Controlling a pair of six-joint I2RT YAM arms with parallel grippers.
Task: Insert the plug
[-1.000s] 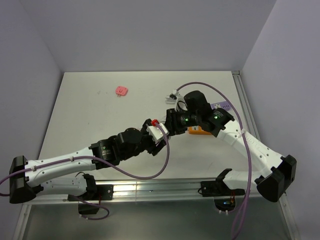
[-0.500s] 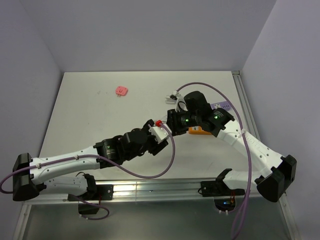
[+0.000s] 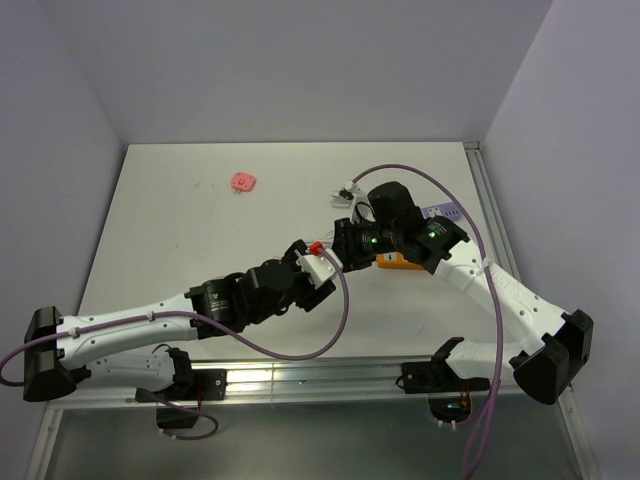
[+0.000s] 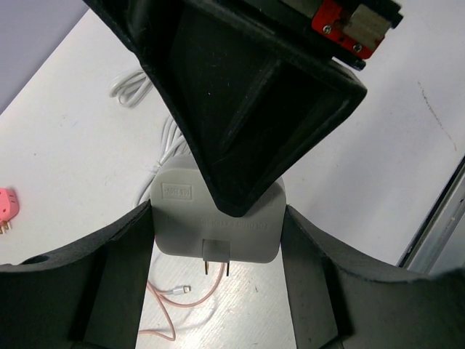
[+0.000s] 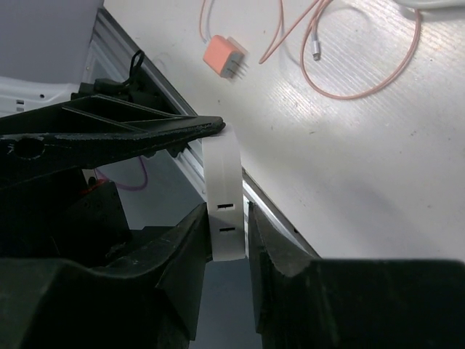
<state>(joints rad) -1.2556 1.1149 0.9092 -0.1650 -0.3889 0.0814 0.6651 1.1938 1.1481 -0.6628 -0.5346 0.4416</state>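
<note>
The white plug (image 4: 182, 222), 2 prongs showing, hangs above the table's (image 3: 170, 220) middle. The left gripper (image 4: 218, 227) clamps it widely from 8 o'clock, and the right gripper (image 5: 227, 222) pinches its edge narrowly from 2 o'clock. This looks like a handover, so the left probably releases next.

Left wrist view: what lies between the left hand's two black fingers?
A white square plug adapter, two metal prongs showing, fills the gap between the fingers of the left hand, shown in that view.
</note>
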